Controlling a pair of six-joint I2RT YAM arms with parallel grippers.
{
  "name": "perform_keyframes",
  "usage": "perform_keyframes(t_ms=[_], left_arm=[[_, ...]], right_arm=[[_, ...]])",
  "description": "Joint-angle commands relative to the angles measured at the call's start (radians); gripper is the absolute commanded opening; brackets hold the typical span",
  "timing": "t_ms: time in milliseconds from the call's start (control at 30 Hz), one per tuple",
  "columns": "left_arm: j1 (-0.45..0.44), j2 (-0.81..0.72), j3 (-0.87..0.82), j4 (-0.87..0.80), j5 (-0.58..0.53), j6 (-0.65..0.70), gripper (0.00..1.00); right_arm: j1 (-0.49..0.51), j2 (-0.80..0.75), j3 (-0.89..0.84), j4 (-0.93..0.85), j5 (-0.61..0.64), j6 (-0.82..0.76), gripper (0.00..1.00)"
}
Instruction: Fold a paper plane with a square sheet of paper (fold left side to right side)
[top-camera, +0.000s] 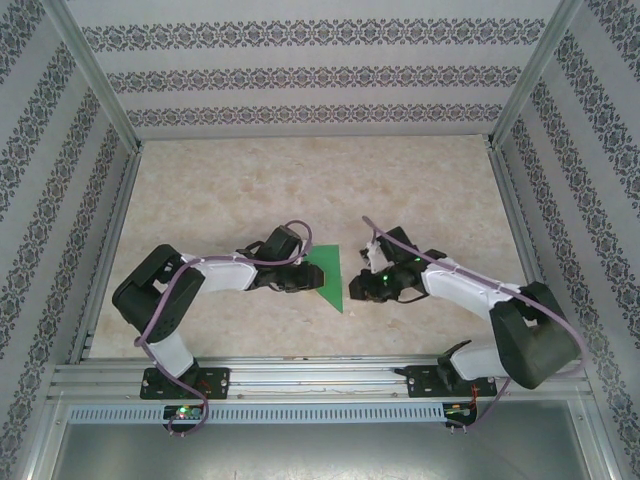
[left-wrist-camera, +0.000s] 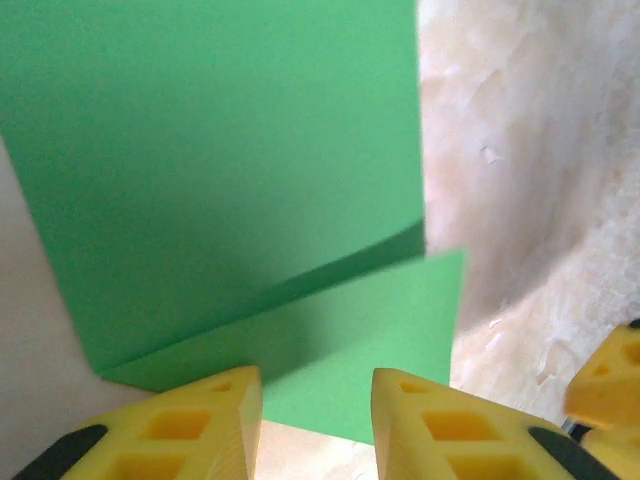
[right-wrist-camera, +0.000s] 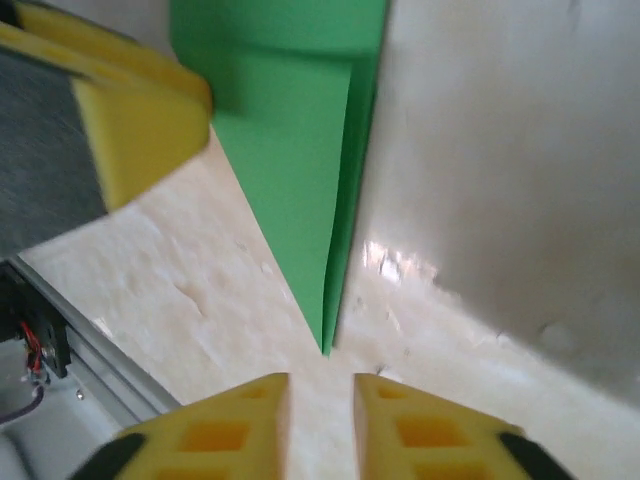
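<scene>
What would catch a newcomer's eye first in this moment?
The bright green paper, folded into a pointed wedge, lies on the pale marbled table, between the two arms. The left gripper and right gripper flank it closely, jaws apart. In the right wrist view, yellow fingers point at its sharp tip.

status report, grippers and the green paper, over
Left gripper open over green paper's edge. Right gripper open, empty, just short of its tip. Paper folded to a point, lying on table.
</scene>
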Motion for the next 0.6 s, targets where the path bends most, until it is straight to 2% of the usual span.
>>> perform_keyframes(t_ms=[0,133,267,367,567], left_arm=[[0.011,-0.105,-0.005,0.017,-0.108,0.027,0.40],[0.030,-0.221,-0.090,0.037,-0.240,0.022,0.47],[0.049,-0.305,-0.166,0.045,-0.316,0.004,0.54],[0.066,-0.333,-0.199,0.047,-0.322,-0.008,0.57],[0.088,-0.307,-0.211,0.083,-0.270,-0.041,0.58]], right_arm=[[-0.032,-0.022,0.017,0.108,0.001,-0.066,0.41],[-0.047,0.024,0.036,0.218,0.006,-0.130,0.53],[-0.045,0.106,0.053,0.314,-0.038,-0.158,0.54],[-0.030,0.173,0.077,0.337,-0.062,-0.166,0.53],[0.011,0.258,0.099,0.345,-0.052,-0.167,0.51]])
